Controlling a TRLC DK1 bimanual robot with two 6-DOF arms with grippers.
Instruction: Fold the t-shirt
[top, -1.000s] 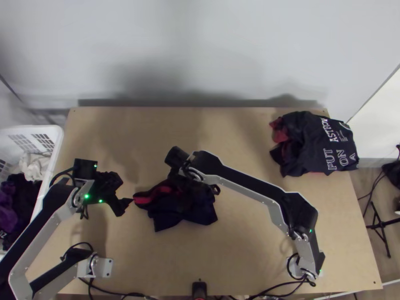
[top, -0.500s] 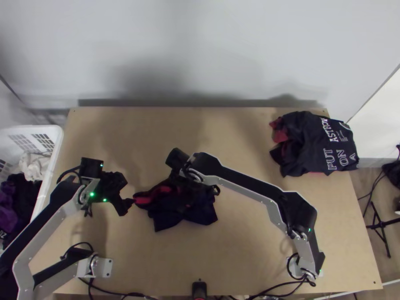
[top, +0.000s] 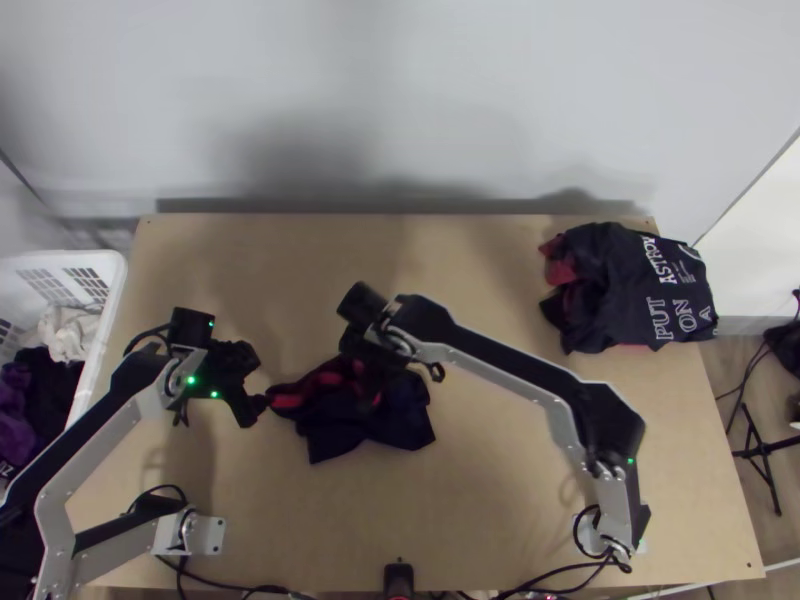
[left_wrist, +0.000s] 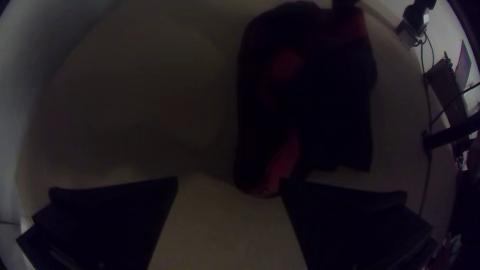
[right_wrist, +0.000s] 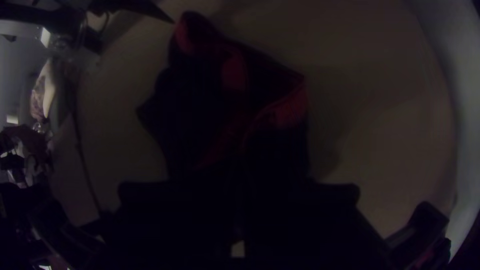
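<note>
- Left arm (top: 95, 460): shifted toward t-shirt (top: 365, 420); right arm (top: 505, 358), slightly farside.
- T-shirt: bunched crosswise mid-table, its red end (top: 287, 400) nearest left gripper (left_wrist: 229, 185).
- Left jaws parted, empty; right gripper (right_wrist: 241, 184) closed above shirt, grip unclear.

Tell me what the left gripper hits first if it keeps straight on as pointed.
Likely the red end of the bunched t-shirt, just ahead of the left gripper. Height is unclear, so it might pass over the cloth.
</note>
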